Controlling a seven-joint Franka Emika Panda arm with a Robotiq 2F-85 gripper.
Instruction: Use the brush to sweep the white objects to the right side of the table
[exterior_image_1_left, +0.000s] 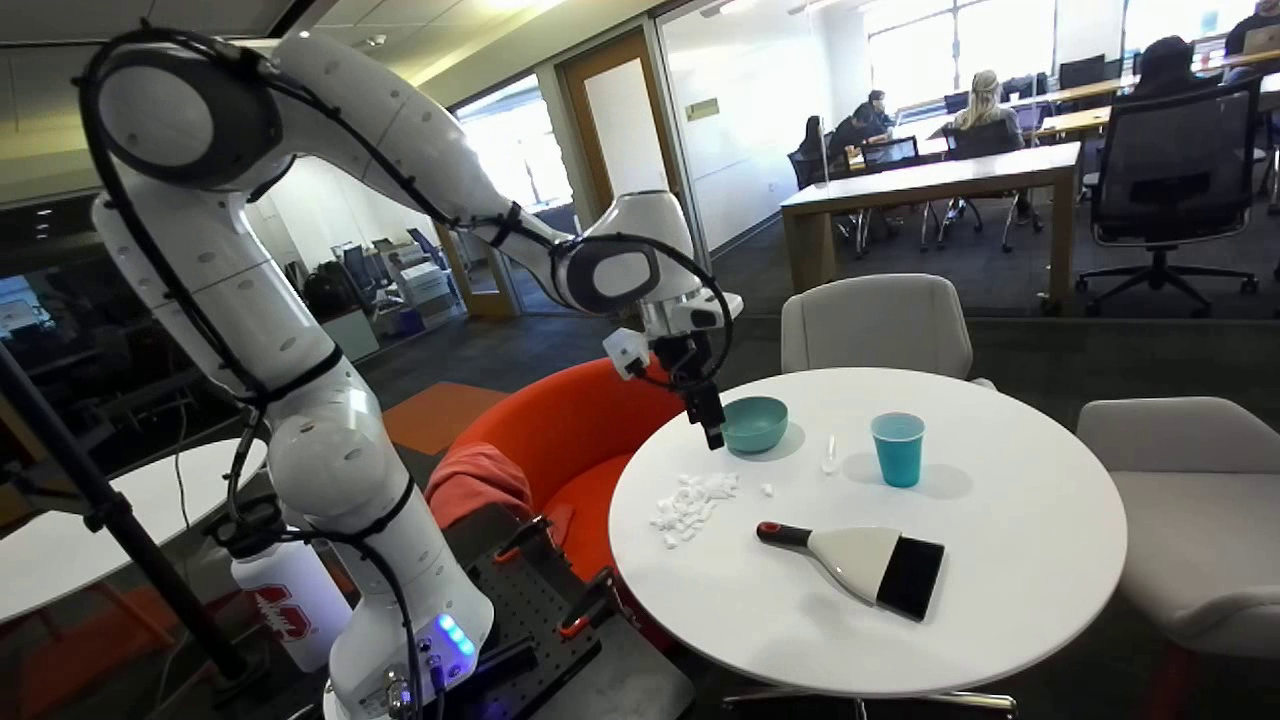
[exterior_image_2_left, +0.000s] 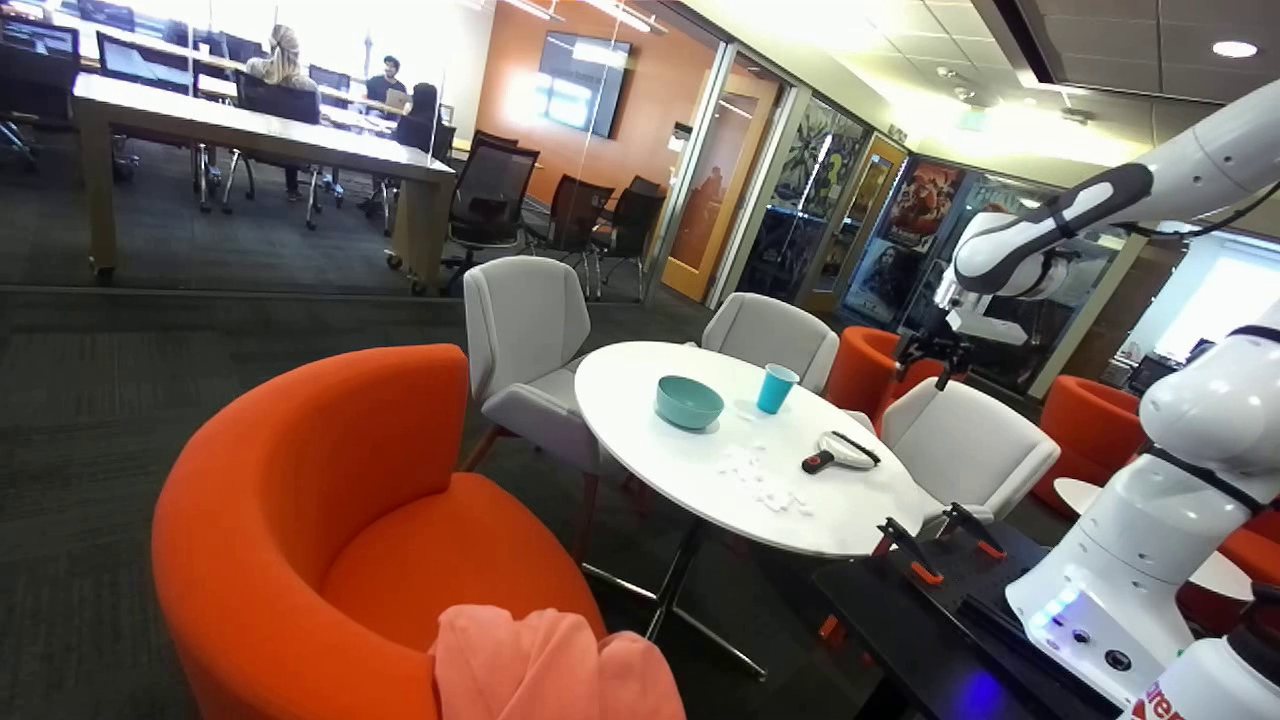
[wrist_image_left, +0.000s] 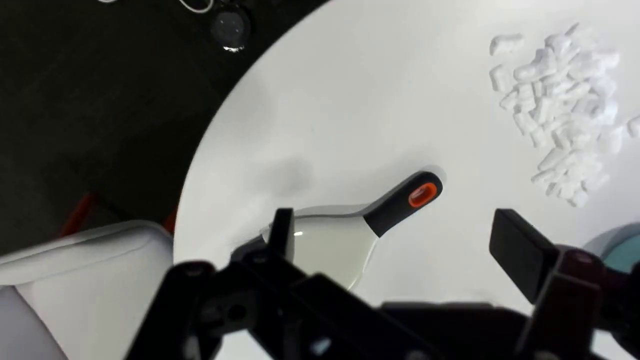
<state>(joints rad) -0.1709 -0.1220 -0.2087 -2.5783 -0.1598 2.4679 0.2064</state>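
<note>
The brush (exterior_image_1_left: 850, 560) has a black handle with a red end, a cream body and black bristles. It lies flat on the round white table (exterior_image_1_left: 1020, 430) and also shows in an exterior view (exterior_image_2_left: 846, 453) and the wrist view (wrist_image_left: 330, 245). The white objects (exterior_image_1_left: 690, 508) are small pieces in a loose heap, also in an exterior view (exterior_image_2_left: 760, 480) and at upper right in the wrist view (wrist_image_left: 570, 110). My gripper (wrist_image_left: 392, 232) is open and empty, its fingers wide apart above the table. Its left finger hides part of the brush. It also shows in both exterior views (exterior_image_1_left: 714, 425) (exterior_image_2_left: 938, 365).
A green bowl (exterior_image_1_left: 755, 425) and a blue cup (exterior_image_1_left: 897, 450) stand on the table, with a small white spoon-like item (exterior_image_1_left: 829, 455) between them. Grey chairs (exterior_image_2_left: 965, 445) and an orange chair (exterior_image_2_left: 300, 520) surround the table. Clamps (exterior_image_2_left: 910, 550) sit on the robot's black stand.
</note>
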